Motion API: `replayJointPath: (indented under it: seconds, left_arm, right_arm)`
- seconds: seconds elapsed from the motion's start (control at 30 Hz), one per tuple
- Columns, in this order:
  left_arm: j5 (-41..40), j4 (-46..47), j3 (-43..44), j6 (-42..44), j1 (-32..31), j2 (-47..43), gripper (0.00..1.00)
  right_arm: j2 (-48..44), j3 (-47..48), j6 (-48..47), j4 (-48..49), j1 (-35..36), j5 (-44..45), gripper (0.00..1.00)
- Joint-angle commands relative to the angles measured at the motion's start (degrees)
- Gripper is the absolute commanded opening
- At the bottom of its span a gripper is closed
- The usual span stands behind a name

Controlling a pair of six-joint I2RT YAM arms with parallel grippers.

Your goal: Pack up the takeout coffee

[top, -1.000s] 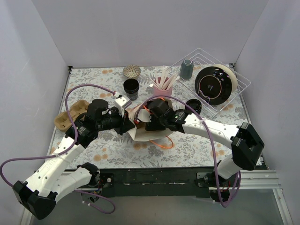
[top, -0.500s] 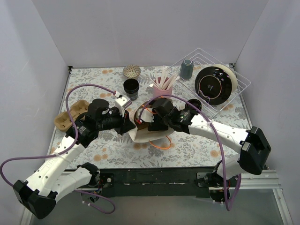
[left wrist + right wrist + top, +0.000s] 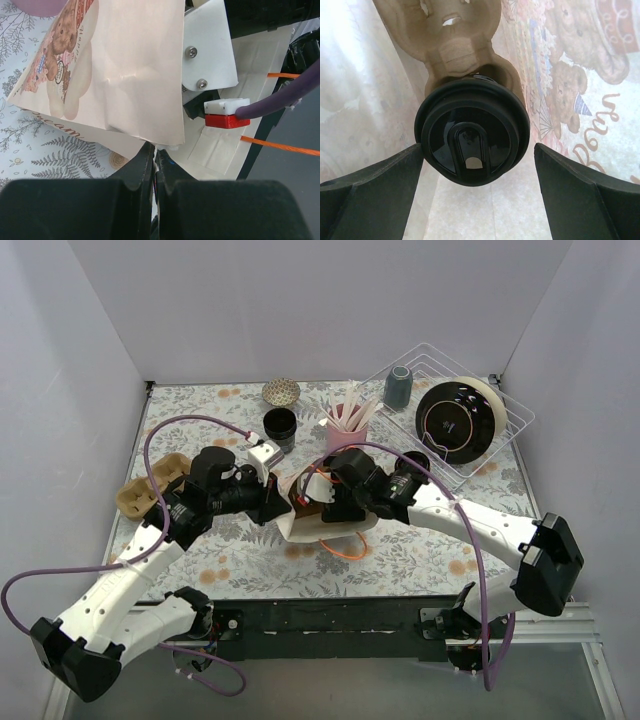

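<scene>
1. Plainly, the coffee [image 3: 471,132] is inside the bag [image 3: 125,75]. From the right wrist, its glossy lid sits in a well of a pulp carrier [image 3: 455,50], with printed paper walls on both sides.
2. The right gripper [image 3: 479,150] is spread wide, one finger on each side of the lid and neither touching it, so it holds nothing.
3. The left gripper [image 3: 155,155] is pressed together on the bag's edge, pinching the paper and propping the mouth open.
4. My reading is that the cup is set down, and the step in hand is getting the right arm out cleanly.
5. To do that well, draw the right gripper straight back along the line it points, fingers wide apart so they pass the lid without clipping it.
6. The paper walls lie close to both fingers. Any sideways drift could drag the bag or tip the carrier, so go slowly.
7. The left pinch should hold firm until the right fingers are outside the mouth; letting go sooner could let the paper sag onto the arm.
8. I cannot tell from above the lid whether the cup is fully seated in its well.
</scene>
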Motion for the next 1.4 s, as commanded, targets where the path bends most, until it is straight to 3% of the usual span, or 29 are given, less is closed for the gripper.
replayJointPath:
  seconds: [0.0, 1.37]
  left_arm:
    - [1.60, -1.98, 2.65, -0.36, -0.38, 0.29, 0.00]
    - [3.45, -6.37, 7.48, 0.52, -0.38, 3.37, 0.00]
  right_arm:
    - [-2.47, 3.45, 0.64, -2.93, -0.64, -1.23, 0.99]
    - [-6.43, 6.09, 3.54, -8.74, -1.08, -2.02, 0.98]
